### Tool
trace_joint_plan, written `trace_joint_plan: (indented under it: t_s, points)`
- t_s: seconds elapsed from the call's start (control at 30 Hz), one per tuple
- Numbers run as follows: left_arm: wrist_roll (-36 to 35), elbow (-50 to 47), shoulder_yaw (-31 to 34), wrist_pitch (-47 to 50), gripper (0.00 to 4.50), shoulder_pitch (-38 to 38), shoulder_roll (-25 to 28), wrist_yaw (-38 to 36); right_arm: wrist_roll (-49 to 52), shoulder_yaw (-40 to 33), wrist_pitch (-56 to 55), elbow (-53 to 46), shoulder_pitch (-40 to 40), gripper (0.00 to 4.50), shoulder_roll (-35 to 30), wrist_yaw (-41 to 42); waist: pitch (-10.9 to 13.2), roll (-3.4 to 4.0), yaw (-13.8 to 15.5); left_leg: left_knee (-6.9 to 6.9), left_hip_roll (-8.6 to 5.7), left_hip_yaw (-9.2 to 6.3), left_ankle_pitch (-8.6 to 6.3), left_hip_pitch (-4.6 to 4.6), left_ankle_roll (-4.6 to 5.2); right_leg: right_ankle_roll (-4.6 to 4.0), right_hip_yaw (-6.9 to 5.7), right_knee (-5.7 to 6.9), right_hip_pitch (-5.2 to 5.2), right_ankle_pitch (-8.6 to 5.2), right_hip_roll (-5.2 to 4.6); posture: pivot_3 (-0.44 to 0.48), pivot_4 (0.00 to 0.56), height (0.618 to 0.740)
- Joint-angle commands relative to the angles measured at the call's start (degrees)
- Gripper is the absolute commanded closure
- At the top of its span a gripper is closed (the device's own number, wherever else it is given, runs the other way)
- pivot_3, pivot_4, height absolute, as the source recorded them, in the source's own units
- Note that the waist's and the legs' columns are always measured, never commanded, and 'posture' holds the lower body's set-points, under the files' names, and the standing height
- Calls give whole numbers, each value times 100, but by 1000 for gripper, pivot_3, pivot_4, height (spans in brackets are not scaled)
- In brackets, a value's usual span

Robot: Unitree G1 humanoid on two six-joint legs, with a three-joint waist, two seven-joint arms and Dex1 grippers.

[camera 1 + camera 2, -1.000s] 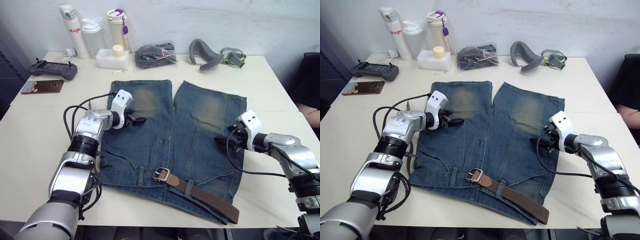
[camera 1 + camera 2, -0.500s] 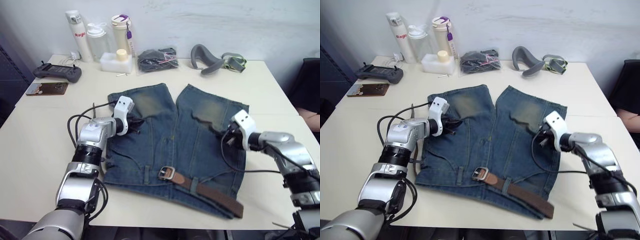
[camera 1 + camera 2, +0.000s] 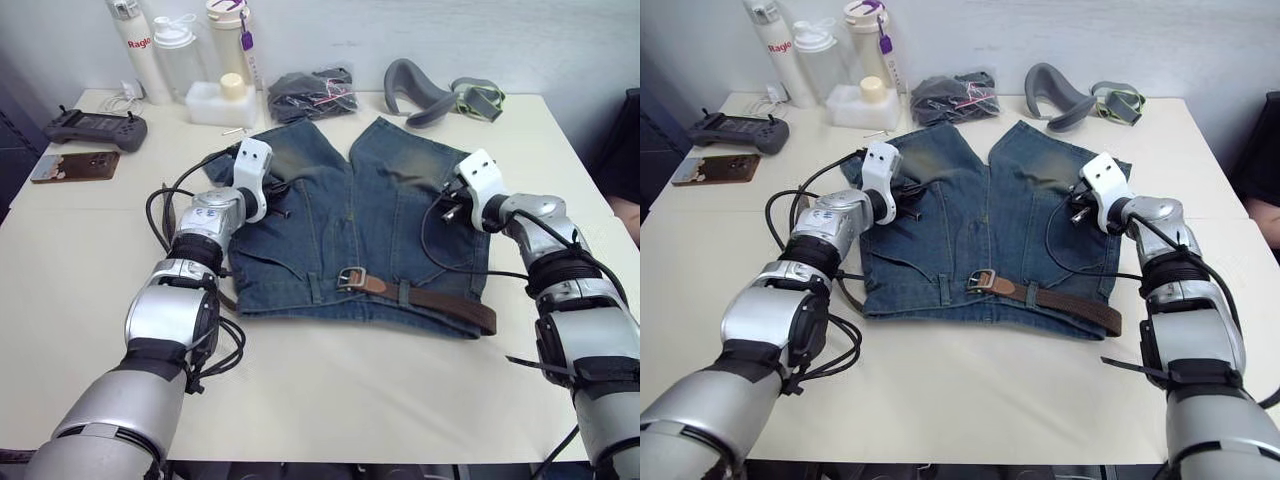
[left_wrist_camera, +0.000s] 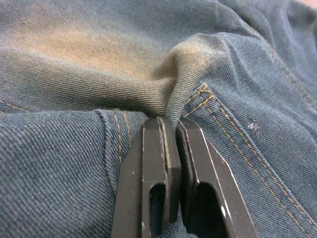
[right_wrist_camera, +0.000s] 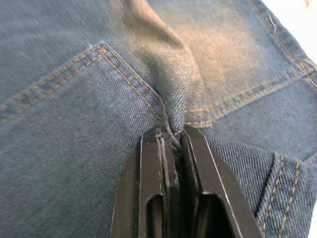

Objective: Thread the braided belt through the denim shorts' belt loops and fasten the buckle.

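Left gripper (image 4: pixel 174 130): pinching a fold of the denim shorts (image 3: pixel 350 215).
Right gripper (image 5: pixel 172 138): clamping another fold.
Braided belt (image 3: pixel 440 300): lying along the waistband — buckle (image 3: pixel 351 278) near the middle.

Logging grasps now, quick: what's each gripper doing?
Left gripper: shut on a fold of the denim shorts.
Right gripper: shut on a fold of the shorts.
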Motion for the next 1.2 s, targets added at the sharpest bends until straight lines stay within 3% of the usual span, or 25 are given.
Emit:
trace_joint_plan:
  t_s: [0.03, 0.1, 0.13, 0.23, 0.3, 0.33, 0.43, 0.63, 0.77, 0.9, 1.03, 1.2]
  points:
    - [28, 105, 54, 217, 3711, -77, 16, -190, 42, -321, -326, 220, -187, 3596, -56, -84, 1, 0, -7, 3, 0, 1, 0, 0, 0, 1, 0, 2, 0, 1, -1, 0, 150, 740]
    - [-37, 61, 135, 294, 3000, -50, 50, -283, 70, -403, -395, 208, -205, 2885, -76, 48, 2, 2, -11, 12, 2, 2, 0, 0, 0, 1, 0, 9, 0, 1, 0, 0, 150, 740]
    - [-126, -12, 245, 404, 2409, -48, 133, -304, 178, -511, -373, 77, -213, 2263, -124, 231, 3, 3, -12, 20, 3, 2, 0, 0, 0, 1, -1, 13, 0, 1, 2, 0, 150, 740]
    - [-414, -376, 552, 917, 1195, -51, 487, -463, 490, -731, -175, -619, -102, 962, -345, 1030, 26, 10, -74, 41, 7, 5, 0, 0, -1, 3, 2, 25, 2, 2, 6, 0, 150, 740]
    - [-710, -1090, 744, 1886, 303, 19, 885, -765, 913, -797, 405, -1968, 378, 7, -626, 1903, 32, 9, -125, 44, 7, 5, 0, 1, -2, 6, 5, 42, 1, 3, 10, 0, 150, 740]
    - [-870, -1489, 877, 2401, 19, 78, 1098, -818, 1179, -810, 811, -2806, 707, 0, -803, 2298, 34, 10, -126, 45, 9, 2, 1, 1, -4, 6, 5, 46, 1, 3, 14, 0, 150, 740]
    - [-1210, -2706, 1245, 3830, 19, 316, 1679, -619, 1985, -826, 1977, -5142, 1666, 0, -1353, 3032, 34, 11, -156, 37, 26, -8, -6, 3, -20, 5, 13, 44, 0, 3, 37, 0, 150, 740]
    - [-1107, -3806, 2269, 4871, 19, 703, 2172, 1016, 3253, -896, 3849, -7610, 2469, 0, -1897, 3322, 35, 9, -114, 61, 31, -15, -14, 11, -25, 4, 12, 62, 3, 2, 29, 0, 150, 740]
    - [-813, -4186, 2606, 5038, 19, 1127, 2123, 2074, 3662, -803, 4423, -8227, 2574, 0, -2037, 3278, 43, -14, -56, 74, 15, -20, -18, 21, -9, 7, 0, 56, 12, 14, -14, 0, 150, 740]
    - [-740, -4102, 3246, 4845, 19, 1283, 1361, 3408, 3426, -642, 4286, -8169, 2323, 0, -1800, 2878, 43, -19, 59, 81, 10, -19, -19, 21, -2, 8, 1, 56, 13, 19, -22, 0, 150, 740]
    - [-807, -3950, 3380, 4727, 19, 1112, 889, 3861, 3309, -561, 4259, -8203, 2208, 0, -1827, 2752, 45, -43, 184, 90, 10, -19, -21, 6, 1, 9, -5, 42, 6, 20, -22, 0, 150, 740]
    - [-849, -3660, 3104, 4341, 19, 1035, 605, 3825, 3430, -745, 4371, -8441, 2252, 0, -1862, 2495, 45, -50, 194, 77, 5, -7, -24, 3, 6, 11, -9, 22, 7, 21, -21, 0, 150, 740]
